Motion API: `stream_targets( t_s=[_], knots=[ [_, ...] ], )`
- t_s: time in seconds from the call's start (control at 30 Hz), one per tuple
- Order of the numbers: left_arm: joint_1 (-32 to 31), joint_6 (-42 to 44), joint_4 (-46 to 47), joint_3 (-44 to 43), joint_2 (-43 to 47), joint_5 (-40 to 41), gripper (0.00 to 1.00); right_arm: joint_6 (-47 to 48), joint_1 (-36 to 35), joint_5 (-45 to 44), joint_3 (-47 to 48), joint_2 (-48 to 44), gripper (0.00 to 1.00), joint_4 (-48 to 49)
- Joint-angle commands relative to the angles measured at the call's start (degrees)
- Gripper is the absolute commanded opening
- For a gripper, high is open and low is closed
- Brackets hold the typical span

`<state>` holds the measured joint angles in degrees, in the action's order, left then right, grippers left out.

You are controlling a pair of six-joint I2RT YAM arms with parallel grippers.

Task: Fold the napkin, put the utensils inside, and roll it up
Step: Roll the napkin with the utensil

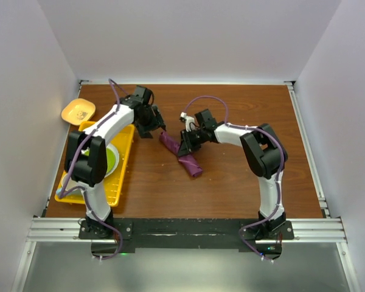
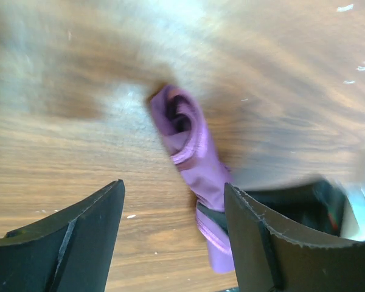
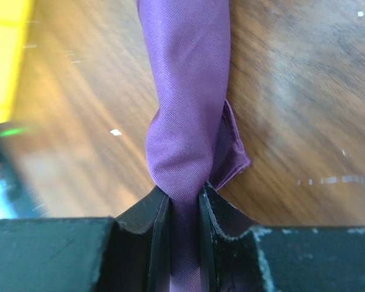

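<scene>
The plum-purple napkin (image 1: 181, 155) lies rolled into a tube on the wooden table, running from upper left to lower right. My right gripper (image 1: 187, 148) is shut on the middle of the roll; in the right wrist view its jaws pinch the cloth (image 3: 185, 121) tightly, with a loose corner sticking out on the right. My left gripper (image 1: 153, 129) is open and empty, just off the roll's upper-left end; the left wrist view shows the roll's open end (image 2: 188, 140) ahead between the spread fingers (image 2: 255, 237). No utensils are visible; whether any lie inside the roll cannot be told.
A yellow tray (image 1: 123, 159) with a green plate (image 1: 111, 159) sits at the table's left side, under the left arm. A small yellow dish (image 1: 78, 111) lies at the far left corner. White walls enclose the table.
</scene>
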<state>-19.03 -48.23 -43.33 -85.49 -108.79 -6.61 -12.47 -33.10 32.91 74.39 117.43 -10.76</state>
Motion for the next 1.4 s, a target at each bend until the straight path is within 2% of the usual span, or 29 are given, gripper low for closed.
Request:
stream_targets(
  t_s=[0.0,0.03,0.07,0.13,0.23,0.33,0.37,0.47,0.57,0.77,0.87,1.0,1.13,1.2,1.23,1.33,1.37],
  knots=[
    [0.57,9.02,6.76,0.85,4.99,-2.42,0.70,-4.56,4.17,21.39,-0.56,7.28,0.12,1.87],
    [0.57,10.07,8.25,1.55,4.91,-4.88,0.69,-6.06,4.88,25.15,-1.00,7.81,0.14,3.19],
    [0.48,10.34,11.31,3.12,4.82,-9.86,0.68,-7.64,5.50,26.06,-1.26,8.34,0.16,4.42],
    [-0.39,9.91,14.92,5.15,4.56,-14.37,0.63,-7.48,6.82,27.29,-1.18,9.31,0.20,4.09],
    [-1.27,7.11,20.64,9.63,4.64,-19.39,0.60,-5.73,8.31,26.33,-0.83,9.40,0.27,1.37],
    [-1.28,3.51,30.12,15.78,5.17,-24.49,0.55,-2.92,9.02,24.14,0.66,9.40,0.34,-2.84],
    [-1.28,3.06,30.93,16.23,5.08,-25.89,0.54,-0.39,9.02,21.96,1.36,9.31,0.37,-6.51],
    [-1.45,3.14,31.29,16.32,4.38,-26.61,0.51,4.18,9.02,19.05,4.44,8.53,0.50,-13.19],
    [-1.45,3.31,31.38,16.32,3.77,-26.70,0.49,8.67,9.02,14.91,8.39,7.73,0.56,-20.49],
    [-1.45,3.58,31.47,14.83,-0.36,-27.14,0.45,14.12,8.93,7.62,14.90,6.07,0.58,-29.22],
    [-1.45,3.75,31.03,13.43,-1.51,-27.14,0.44,13.79,8.58,4.63,14.56,3.96,0.60,-28.62],
    [-1.45,3.23,30.93,13.42,-0.64,-27.14,0.43,12.91,6.65,-0.02,12.54,-1.75,0.69,-26.24],
    [-1.10,2.79,28.92,12.11,0.25,-26.96,0.44,13.00,4.72,-6.35,11.66,-4.74,0.72,-25.88],
    [-0.75,2.09,27.87,10.97,1.04,-26.87,0.46,13.61,2.88,-11.88,11.22,-6.24,0.73,-25.97],
    [-0.57,1.65,27.51,10.70,1.30,-26.87,0.47,14.31,1.74,-13.99,11.13,-7.72,0.77,-26.06],
    [0.48,-0.55,24.80,9.91,2.97,-25.13,0.49,14.58,-3.10,-24.09,10.51,-9.66,0.79,-25.36],
    [1.35,-1.07,23.39,9.65,3.93,-24.16,0.50,14.32,-5.72,-29.86,10.43,-9.85,0.79,-25.18]
  ],
)
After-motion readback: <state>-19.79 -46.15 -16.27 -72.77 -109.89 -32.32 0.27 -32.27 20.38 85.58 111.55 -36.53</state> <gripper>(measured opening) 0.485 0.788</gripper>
